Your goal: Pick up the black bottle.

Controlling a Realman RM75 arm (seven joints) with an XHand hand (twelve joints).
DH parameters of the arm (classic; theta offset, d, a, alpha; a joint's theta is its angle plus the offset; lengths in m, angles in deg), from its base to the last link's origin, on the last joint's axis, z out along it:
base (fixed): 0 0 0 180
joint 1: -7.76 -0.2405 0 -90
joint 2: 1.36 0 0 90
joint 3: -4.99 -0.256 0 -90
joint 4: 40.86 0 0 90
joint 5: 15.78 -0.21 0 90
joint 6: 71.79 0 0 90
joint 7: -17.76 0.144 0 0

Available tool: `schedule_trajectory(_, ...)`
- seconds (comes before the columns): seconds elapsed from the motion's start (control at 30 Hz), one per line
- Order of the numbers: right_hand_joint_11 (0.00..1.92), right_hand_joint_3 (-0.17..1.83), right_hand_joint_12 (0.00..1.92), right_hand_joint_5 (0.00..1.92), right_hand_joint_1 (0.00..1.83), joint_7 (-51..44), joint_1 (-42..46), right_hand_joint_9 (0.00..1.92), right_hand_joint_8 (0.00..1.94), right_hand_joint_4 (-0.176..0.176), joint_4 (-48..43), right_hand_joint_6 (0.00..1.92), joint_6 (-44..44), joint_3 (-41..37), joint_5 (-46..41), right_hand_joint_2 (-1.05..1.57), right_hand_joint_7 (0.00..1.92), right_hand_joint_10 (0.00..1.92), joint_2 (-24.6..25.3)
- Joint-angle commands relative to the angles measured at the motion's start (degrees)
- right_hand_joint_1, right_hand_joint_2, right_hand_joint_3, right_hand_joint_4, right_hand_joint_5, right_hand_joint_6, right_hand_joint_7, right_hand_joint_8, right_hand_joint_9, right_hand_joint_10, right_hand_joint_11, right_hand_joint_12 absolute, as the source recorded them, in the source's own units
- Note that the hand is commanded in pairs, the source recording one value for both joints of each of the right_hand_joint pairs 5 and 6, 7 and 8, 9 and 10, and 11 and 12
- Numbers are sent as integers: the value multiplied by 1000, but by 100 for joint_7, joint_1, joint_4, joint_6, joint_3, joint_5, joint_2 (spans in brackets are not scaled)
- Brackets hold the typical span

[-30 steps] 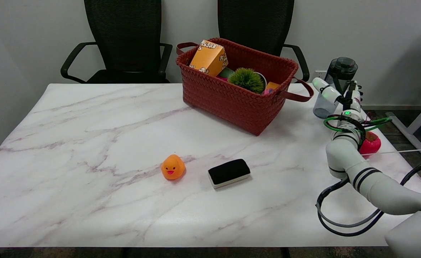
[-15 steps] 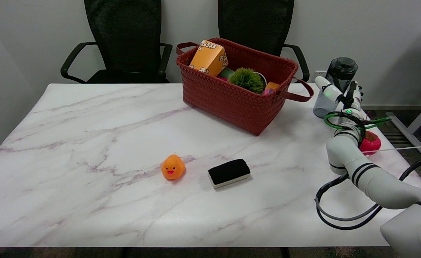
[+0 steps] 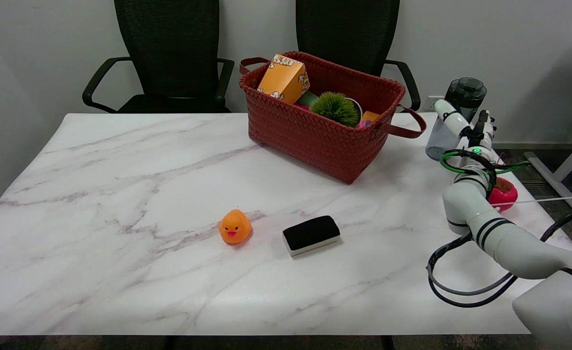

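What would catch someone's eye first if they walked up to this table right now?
Probably the red woven basket at the table's far side, stuffed with an orange box and a spiky green ball. Next, the orange rubber duck and the black eraser beside it, out on the white marble table. At the far right edge, the right hand is up against the black bottle.

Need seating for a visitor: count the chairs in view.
2. One chair stands behind the table's far left; the other chair stands behind the basket.
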Motion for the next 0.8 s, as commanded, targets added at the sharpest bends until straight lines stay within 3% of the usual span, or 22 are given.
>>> schedule_trajectory(0.03,140,-175,140,0,809,800,-461,0,0,0,528,0,-198,413,150,756,0,0,95)
schedule_trajectory(0.63,154,-175,154,0,821,829,-599,0,0,0,770,0,-475,647,158,756,0,0,141)
schedule_trajectory(0.8,163,-175,163,0,968,829,-582,0,0,0,770,0,-465,606,158,769,0,0,133)
